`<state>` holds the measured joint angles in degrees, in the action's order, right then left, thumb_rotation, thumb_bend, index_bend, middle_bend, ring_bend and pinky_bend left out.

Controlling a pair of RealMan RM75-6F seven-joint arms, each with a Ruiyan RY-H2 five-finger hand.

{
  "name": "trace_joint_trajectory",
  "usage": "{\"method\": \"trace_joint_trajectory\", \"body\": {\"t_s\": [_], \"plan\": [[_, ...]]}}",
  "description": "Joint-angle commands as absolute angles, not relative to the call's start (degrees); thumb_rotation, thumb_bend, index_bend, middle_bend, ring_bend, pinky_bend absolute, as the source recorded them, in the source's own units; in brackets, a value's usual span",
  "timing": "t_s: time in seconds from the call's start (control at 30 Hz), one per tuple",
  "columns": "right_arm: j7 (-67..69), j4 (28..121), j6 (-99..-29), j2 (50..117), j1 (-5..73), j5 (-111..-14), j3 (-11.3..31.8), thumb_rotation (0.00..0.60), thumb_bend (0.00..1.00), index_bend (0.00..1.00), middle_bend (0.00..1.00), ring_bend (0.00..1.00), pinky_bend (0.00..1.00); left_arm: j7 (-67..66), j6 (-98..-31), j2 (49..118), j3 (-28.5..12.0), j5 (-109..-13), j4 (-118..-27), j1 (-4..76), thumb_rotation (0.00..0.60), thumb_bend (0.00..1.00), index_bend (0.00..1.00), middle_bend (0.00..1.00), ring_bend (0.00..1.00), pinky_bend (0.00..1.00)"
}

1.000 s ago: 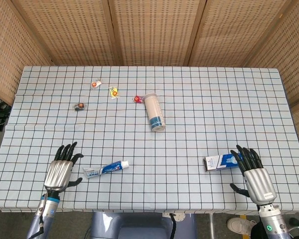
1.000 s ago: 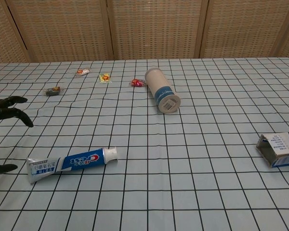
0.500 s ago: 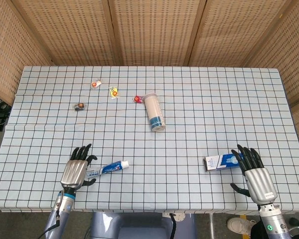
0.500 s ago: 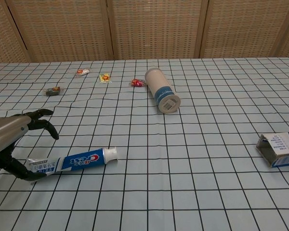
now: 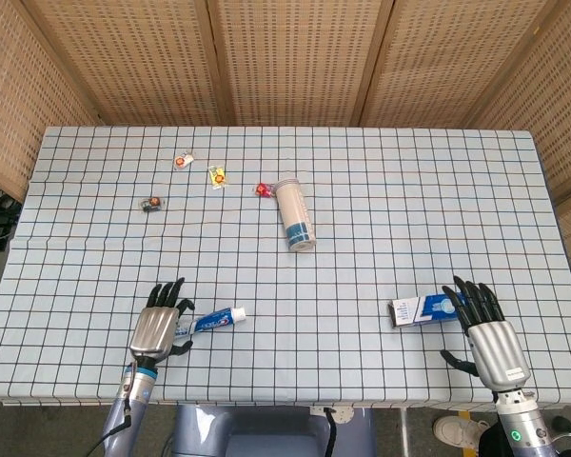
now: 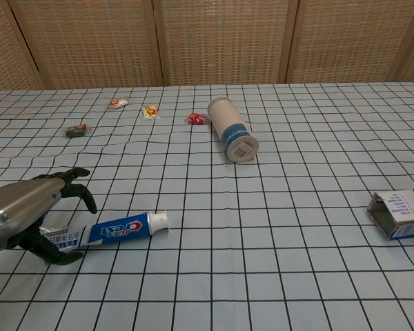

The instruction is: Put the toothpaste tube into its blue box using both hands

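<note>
Toothpaste tube (image 6: 107, 229) lay flat on the surface, crimped end under the left hand (image 6: 24, 214), whose fingers arched apart, gripping nothing. The right hand (image 5: 487, 335), fingers spread, rested at the blue box (image 5: 421, 310). Soft and light, the tube probably wanted holding mid-body.
</note>
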<state>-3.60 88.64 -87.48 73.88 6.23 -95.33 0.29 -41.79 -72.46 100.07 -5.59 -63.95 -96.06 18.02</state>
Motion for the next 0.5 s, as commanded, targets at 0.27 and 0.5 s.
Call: {"method": "trace_joint_trajectory", "body": {"t_s": [0.27, 0.5], "plan": [[-3.1, 88.8, -88.0, 73.6, 6.1, -95.6, 0.4, 0.6, 0.15, 0.09, 0.0, 0.0, 0.0, -43.1, -72.8, 102.5, -5.5, -63.1, -93.1, 19.6, 0.6, 0.23, 0.38, 0.05, 0.03, 0.0], [-2.6, 88.8, -88.2, 73.5, 6.1, -95.7, 0.4, 0.6, 0.15, 0.09, 0.0, 0.0, 0.0, -43.2, -73.7, 104.2, -5.3, -63.7, -90.6, 20.2, 0.6, 0.43, 0.54, 0.23, 0.23, 0.19]]}}
